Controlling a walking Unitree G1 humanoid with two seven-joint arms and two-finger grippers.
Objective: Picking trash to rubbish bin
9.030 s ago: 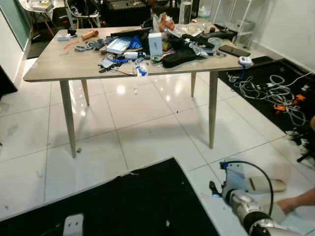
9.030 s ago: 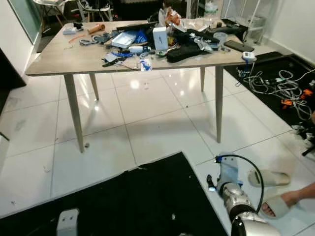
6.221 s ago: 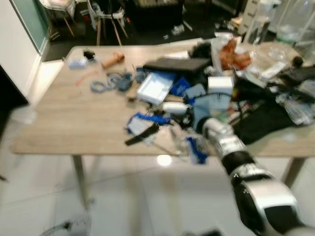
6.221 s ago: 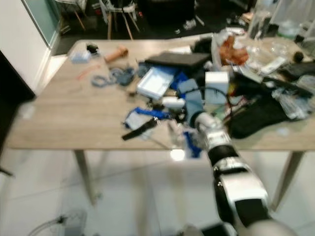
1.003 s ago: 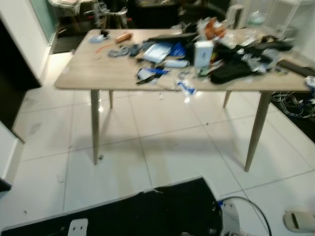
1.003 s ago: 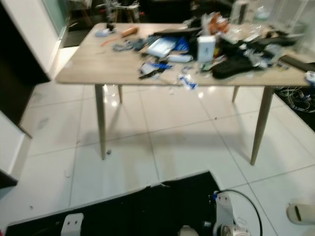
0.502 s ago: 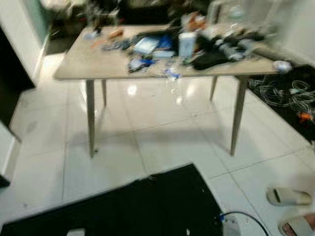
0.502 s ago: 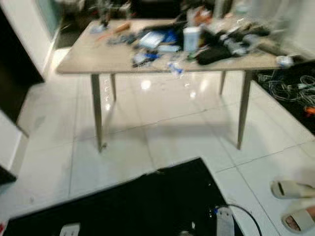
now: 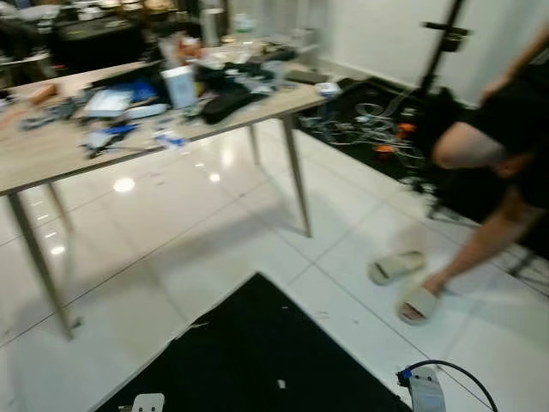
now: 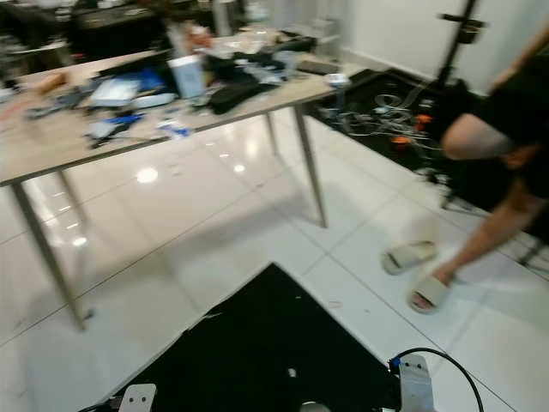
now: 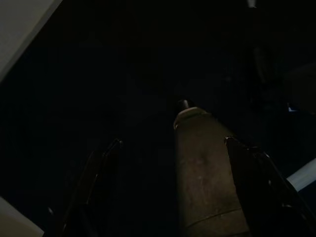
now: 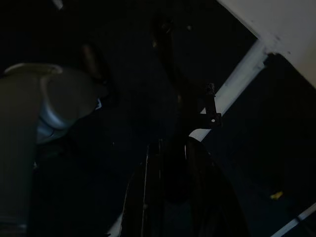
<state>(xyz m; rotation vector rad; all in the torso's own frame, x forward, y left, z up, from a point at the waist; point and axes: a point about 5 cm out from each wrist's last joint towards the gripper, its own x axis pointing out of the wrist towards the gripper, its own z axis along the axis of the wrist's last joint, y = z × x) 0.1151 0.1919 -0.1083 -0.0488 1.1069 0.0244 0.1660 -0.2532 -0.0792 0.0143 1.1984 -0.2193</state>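
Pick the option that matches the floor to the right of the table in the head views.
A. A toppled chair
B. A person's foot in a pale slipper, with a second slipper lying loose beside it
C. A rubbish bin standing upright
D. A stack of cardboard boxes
B. On the white tiles right of the table, a person's foot wears a pale slipper, and a second slipper lies beside it with no foot in it.

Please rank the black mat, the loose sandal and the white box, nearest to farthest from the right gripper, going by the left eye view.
From the right gripper, hanging low on the robot's right:
1. Black mat, on the floor beside it.
2. Loose sandal, on the tiles ahead, to the right.
3. White box, up on the table, far left.
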